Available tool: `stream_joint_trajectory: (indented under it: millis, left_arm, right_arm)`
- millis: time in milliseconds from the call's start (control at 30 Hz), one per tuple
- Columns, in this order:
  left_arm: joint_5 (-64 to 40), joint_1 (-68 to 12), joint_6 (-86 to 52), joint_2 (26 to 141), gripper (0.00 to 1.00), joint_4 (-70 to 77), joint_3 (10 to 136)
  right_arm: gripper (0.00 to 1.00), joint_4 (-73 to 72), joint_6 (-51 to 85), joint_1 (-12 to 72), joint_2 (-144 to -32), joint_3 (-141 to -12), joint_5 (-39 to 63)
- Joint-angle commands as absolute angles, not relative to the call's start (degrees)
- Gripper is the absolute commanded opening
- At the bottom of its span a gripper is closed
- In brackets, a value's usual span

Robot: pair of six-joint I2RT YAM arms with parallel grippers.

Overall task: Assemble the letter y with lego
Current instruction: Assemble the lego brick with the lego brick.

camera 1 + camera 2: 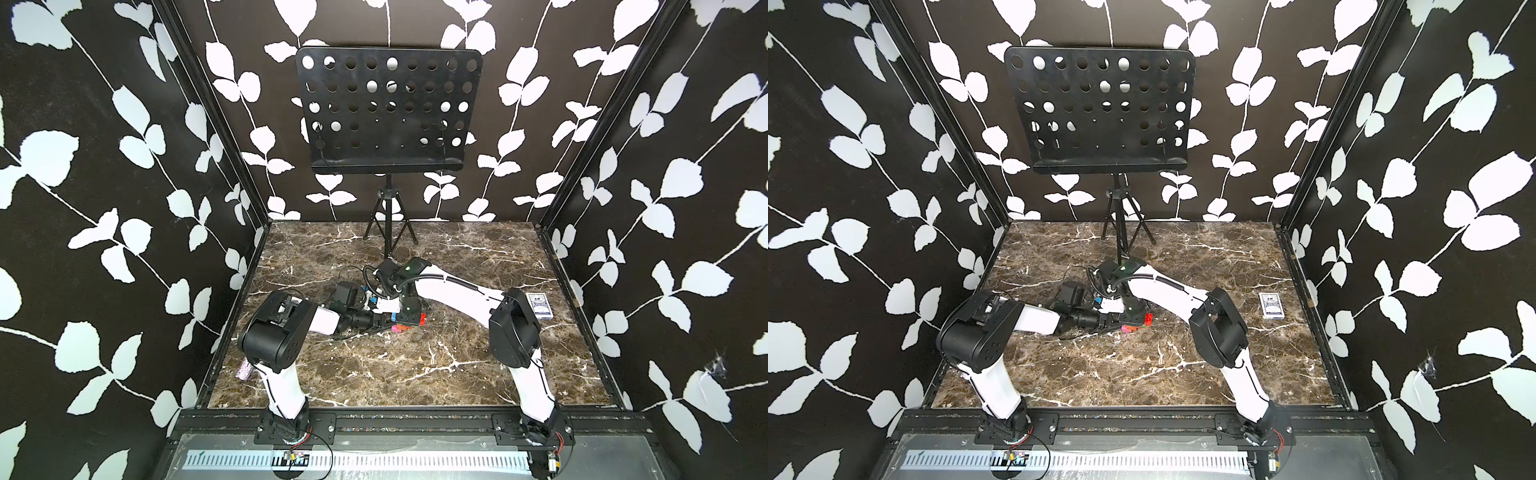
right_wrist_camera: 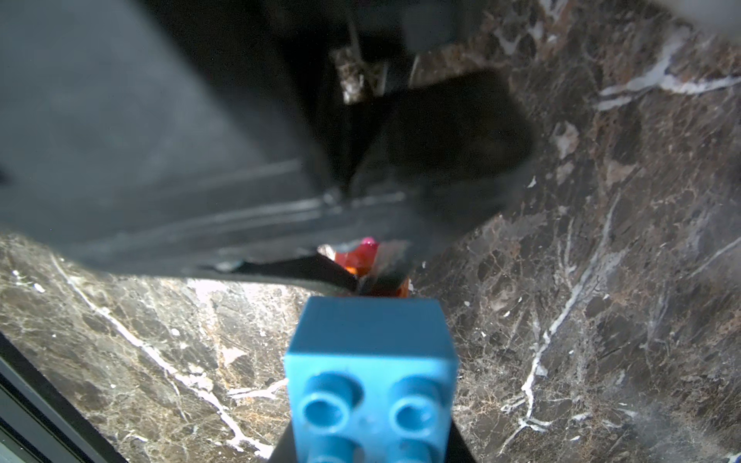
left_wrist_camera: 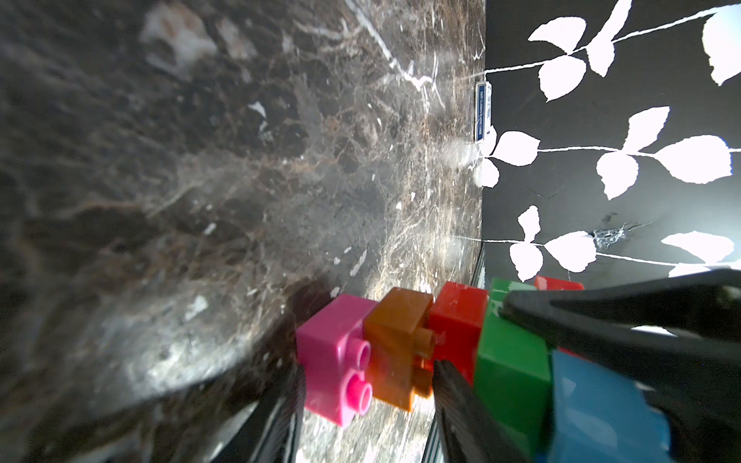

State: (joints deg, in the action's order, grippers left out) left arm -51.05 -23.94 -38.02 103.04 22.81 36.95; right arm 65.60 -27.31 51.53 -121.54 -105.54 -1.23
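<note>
In both top views you see very little of the multicoloured figure of studded plastic bricks (image 1: 403, 328) (image 1: 1131, 328): the left gripper (image 1: 390, 327) and the right gripper (image 1: 409, 323) cover it, and only small pink, orange and red bits come out. In the left wrist view the light blue square plastic brick (image 3: 601, 409) is cut by the picture's edge and partly covered by a black finger (image 3: 621, 340) of the right gripper; the red square brick (image 3: 559, 284) behind the long green brick (image 3: 509, 368) shows only a corner. Whether the left gripper presses the figure, you cannot tell. In the right wrist view a blurred dark mass (image 2: 200, 140) hides nearly all bricks
</note>
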Motion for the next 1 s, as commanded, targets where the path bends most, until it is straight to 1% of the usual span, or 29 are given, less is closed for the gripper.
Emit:
stream_joint_trajectory:
  millis: [0, 967]
  left_arm:
    - [-46.4, -24.0, -38.1, 103.8, 0.55, 21.4, 35.8]
    - [-45.8, -21.9, -37.5, 101.9, 0.61, 19.3, 37.2]
  right_arm:
    - [0.25, 65.9, -27.4, 51.7, -122.1, -103.6, -1.3]
    - [0.25, 62.8, -25.3, 50.6, -116.0, -100.7, 1.7]
